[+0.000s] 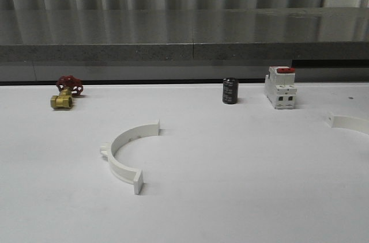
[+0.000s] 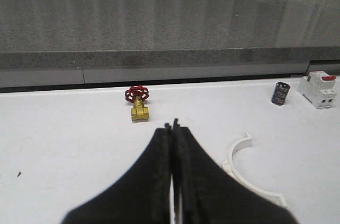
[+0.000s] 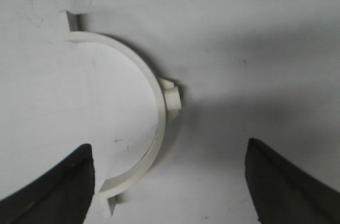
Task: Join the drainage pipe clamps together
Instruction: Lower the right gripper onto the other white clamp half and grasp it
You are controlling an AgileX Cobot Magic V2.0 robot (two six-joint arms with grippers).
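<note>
No writing can be read on any of the things.

On the white, smooth surface (image 1: 230, 197), far to the left and at the back, sits a small valve (image 1: 65, 94). Its body is shiny yellow metal and its round wheel is red.

Next comes one pipe clamp (image 1: 125, 155). It is a white plastic half ring, curved like the letter C, with flat tabs at its ends and a small knob on its outer side. It lies flat, left of the middle, well apart from the valve.

Further right, at the back, stands a short black can (image 1: 230, 91). Beside it is a white boxy switch (image 1: 281, 87) with a red top.

At the far right edge lies the other pipe clamp (image 1: 350, 122), also white and curved, cut off by the edge.

The left gripper (image 2: 174, 128) has black jaws pressed together with nothing between them. The right gripper (image 3: 170, 181) has its dark jaws spread wide, holding nothing, above the other pipe clamp.
</note>
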